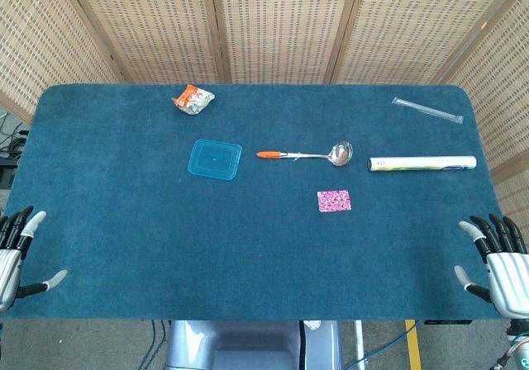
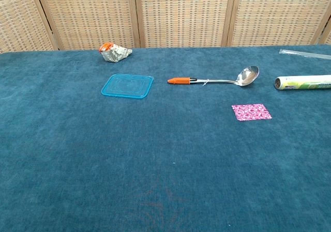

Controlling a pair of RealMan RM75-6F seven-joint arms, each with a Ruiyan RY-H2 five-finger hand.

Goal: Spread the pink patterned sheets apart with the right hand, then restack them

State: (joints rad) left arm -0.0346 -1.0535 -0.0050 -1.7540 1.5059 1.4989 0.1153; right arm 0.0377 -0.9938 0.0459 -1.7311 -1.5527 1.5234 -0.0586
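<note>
The pink patterned sheets (image 1: 334,201) (image 2: 251,112) lie as one neat flat stack on the blue table cloth, right of centre. My right hand (image 1: 496,258) hovers at the table's front right corner, fingers spread and holding nothing, well apart from the stack. At the front left edge my left hand (image 1: 16,250) is likewise spread and holds nothing. Neither hand appears in the chest view.
A ladle (image 1: 310,154) (image 2: 217,79) with an orange handle lies just behind the stack. A blue lid (image 1: 215,158) (image 2: 127,86) sits left of it, a crumpled wrapper (image 1: 193,99) (image 2: 115,52) further back. A rolled tube (image 1: 421,163) (image 2: 304,82) and a clear strip (image 1: 427,110) lie at the right.
</note>
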